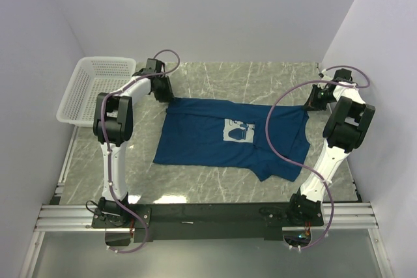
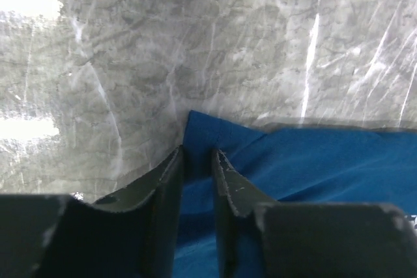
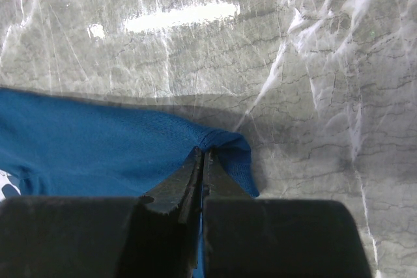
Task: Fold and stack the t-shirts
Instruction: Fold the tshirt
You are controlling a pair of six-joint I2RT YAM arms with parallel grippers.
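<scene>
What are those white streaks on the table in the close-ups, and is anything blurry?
Left wrist view: glare on the glossy table, the near fingers blurred. Right wrist view: a bright glare bar, soft shadow along the t-shirt edge. Top view: even light, sharp.

The top camera looks down from the near edge over the whole table [image 1: 215, 76]. Each wrist camera sits close, angled down at one far shirt [image 1: 202, 136] corner; all share the shirt.
</scene>
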